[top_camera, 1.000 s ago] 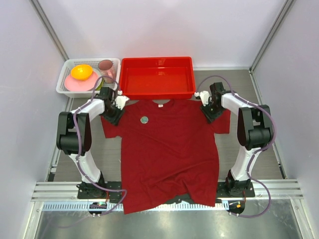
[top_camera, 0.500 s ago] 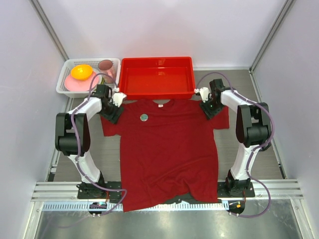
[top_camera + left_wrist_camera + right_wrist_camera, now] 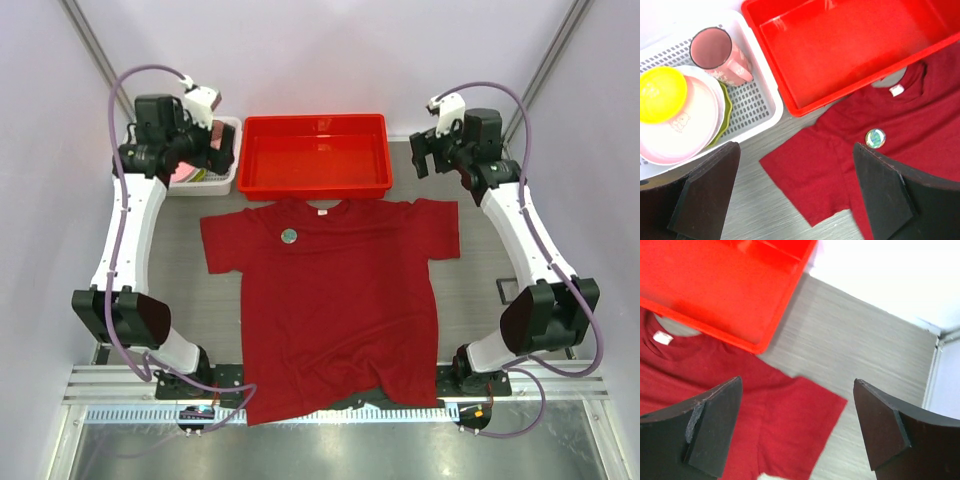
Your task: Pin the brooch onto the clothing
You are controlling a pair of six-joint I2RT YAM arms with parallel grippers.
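Observation:
The dark red T-shirt [image 3: 335, 290] lies flat on the table, collar toward the far side, its white neck label [image 3: 322, 212] showing. The brooch [image 3: 289, 237], a small round pale-rimmed disc, sits on the shirt's chest just left of the collar; in the left wrist view the brooch [image 3: 875, 138] shows beside the right finger. My left gripper [image 3: 212, 150] hangs high above the far left, open and empty, over the white basket. My right gripper [image 3: 428, 155] hangs open and empty behind the right sleeve [image 3: 790, 415].
A bright red tray [image 3: 315, 188] stands behind the collar. To its left is a white basket [image 3: 762, 95] holding a pink cup [image 3: 720, 55], a yellow bowl [image 3: 660, 92] and a pink plate [image 3: 687, 125]. White walls enclose the table.
Both grippers were low at the shirt's shoulders with jaws partly closed. They have opened wide, let the cloth go and risen up and back. The shirt and brooch stay in place.

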